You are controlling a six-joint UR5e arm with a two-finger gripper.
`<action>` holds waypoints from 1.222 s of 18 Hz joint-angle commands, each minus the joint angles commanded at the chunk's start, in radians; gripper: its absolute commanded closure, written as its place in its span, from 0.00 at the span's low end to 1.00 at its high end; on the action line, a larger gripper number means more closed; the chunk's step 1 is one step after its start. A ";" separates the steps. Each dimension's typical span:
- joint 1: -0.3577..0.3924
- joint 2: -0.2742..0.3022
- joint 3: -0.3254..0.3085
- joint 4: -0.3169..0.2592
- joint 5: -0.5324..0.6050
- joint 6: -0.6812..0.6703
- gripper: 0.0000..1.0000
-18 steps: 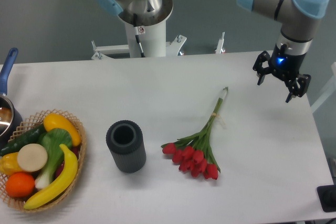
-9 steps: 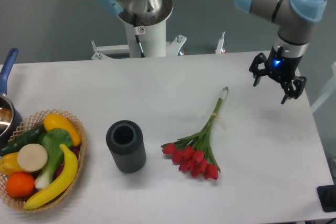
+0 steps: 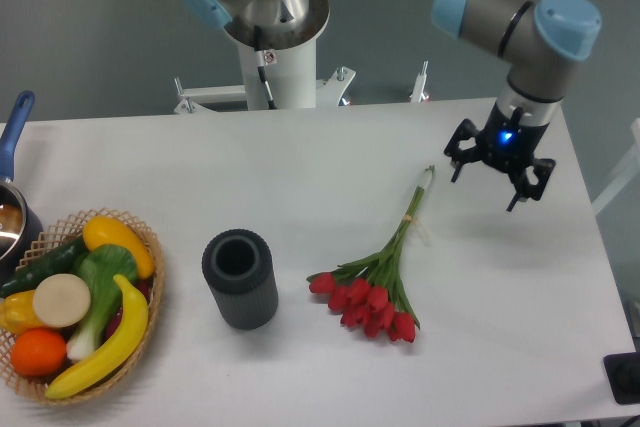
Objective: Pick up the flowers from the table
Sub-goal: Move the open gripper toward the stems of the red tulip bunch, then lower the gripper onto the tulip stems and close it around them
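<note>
The flowers (image 3: 375, 292), a tied bunch of red tulip buds with long green stems, lie on the white table (image 3: 300, 177) right of centre. The buds point toward the front and the stem ends (image 3: 427, 177) toward the back right. My gripper (image 3: 487, 186) hangs open and empty above the table, just right of the stem ends and apart from them. Its black fingers (image 3: 457, 164) point down.
A dark ribbed cylindrical vase (image 3: 240, 278) stands left of the flowers. A wicker basket (image 3: 148, 242) with toy fruit and vegetables sits at the front left. A pot with a blue handle (image 3: 12, 137) is at the left edge. The robot base (image 3: 277, 47) stands behind the table.
My gripper has moved left and slightly down, from the table's right edge toward the stem ends. It stays open. The flowers have not moved.
</note>
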 joint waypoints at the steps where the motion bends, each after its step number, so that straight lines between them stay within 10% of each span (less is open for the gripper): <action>1: -0.015 -0.005 0.000 -0.002 0.002 -0.011 0.00; 22: -0.140 -0.114 -0.025 0.005 0.049 -0.138 0.00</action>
